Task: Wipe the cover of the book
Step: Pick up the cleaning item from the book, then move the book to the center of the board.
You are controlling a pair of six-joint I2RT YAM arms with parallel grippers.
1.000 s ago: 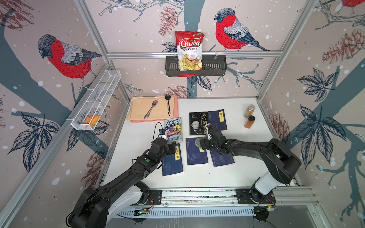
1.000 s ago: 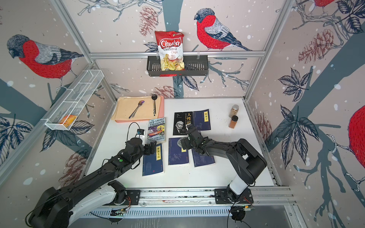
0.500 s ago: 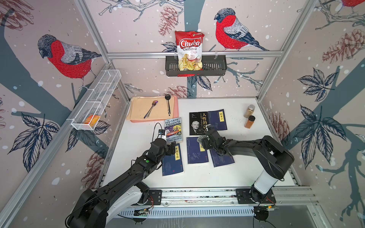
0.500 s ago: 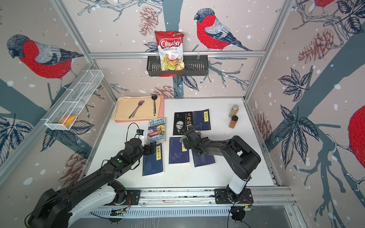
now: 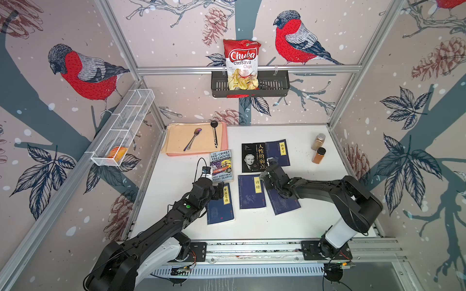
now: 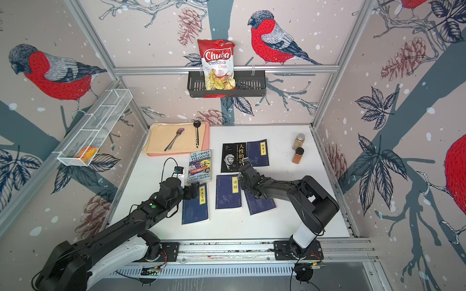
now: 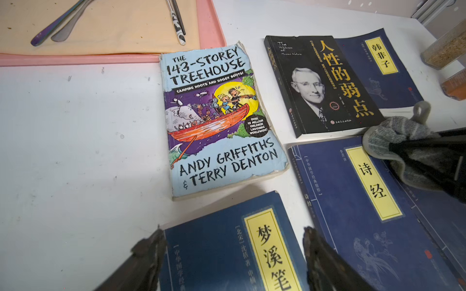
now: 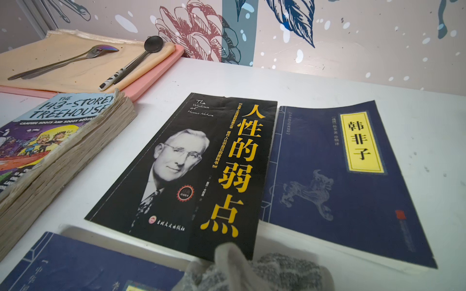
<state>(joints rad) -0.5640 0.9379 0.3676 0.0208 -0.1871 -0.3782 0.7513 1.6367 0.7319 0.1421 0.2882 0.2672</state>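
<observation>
Blue book [image 5: 252, 192] lies centrally on the bench [image 5: 176, 173], edges nearly touching its neighbours. Right claw [image 5: 266, 179] grips a grey cloth [image 7: 393, 148] at its far right corner. Left claw [image 7: 232, 252] gapes wide above the next book [image 5: 220, 204]; open room along the left edge.

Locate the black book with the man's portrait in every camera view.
Top view: the black book lies mid-table, just right of the treehouse book.
Top view: the black book sits in the same place beside the treehouse book.
Left wrist: the black book lies alongside the treehouse book.
Right wrist: the black book lies just past the grey cloth.
Shared landmark: the treehouse book, always on its spine side.
</observation>
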